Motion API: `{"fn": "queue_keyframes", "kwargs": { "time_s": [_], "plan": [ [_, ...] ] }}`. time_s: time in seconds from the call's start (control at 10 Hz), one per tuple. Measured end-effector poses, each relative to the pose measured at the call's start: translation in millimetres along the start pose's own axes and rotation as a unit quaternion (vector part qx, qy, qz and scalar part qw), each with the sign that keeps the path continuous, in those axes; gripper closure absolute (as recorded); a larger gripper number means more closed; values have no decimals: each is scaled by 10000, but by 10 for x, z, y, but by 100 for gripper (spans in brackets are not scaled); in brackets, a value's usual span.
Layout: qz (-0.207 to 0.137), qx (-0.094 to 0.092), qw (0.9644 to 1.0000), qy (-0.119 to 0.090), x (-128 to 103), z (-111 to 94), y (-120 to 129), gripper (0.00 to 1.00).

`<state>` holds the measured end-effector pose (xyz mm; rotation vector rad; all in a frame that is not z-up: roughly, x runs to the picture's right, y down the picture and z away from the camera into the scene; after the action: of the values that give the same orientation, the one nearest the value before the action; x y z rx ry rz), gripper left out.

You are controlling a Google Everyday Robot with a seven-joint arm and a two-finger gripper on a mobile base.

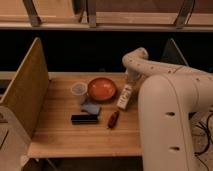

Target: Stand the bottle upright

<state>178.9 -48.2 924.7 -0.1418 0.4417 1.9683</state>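
The bottle [124, 97] is small and whitish-cream with a darker label band. It leans on the wooden table [65, 135], just right of the orange bowl, with its top end pointing away and to the right. My gripper [131, 82] hangs at the end of the white arm, directly over the bottle's upper end and at or touching it. The arm's large white body fills the right side of the view.
An orange bowl [102, 89] sits at the back middle, with a clear round cup [79, 91] to its left. A blue object [91, 107], a black flat box [84, 119] and a dark red elongated object [113, 119] lie in front. A wooden side wall [25, 87] stands at the left.
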Motion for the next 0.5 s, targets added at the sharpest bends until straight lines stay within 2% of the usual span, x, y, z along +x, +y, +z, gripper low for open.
{"fn": "queue_keyframes", "kwargs": {
  "time_s": [0.2, 0.5],
  "plan": [
    [-213, -276, 9991, -224, -15, -198, 94, 100],
    [-548, -671, 9950, -499, 9, -485, 248, 100]
  ]
}}
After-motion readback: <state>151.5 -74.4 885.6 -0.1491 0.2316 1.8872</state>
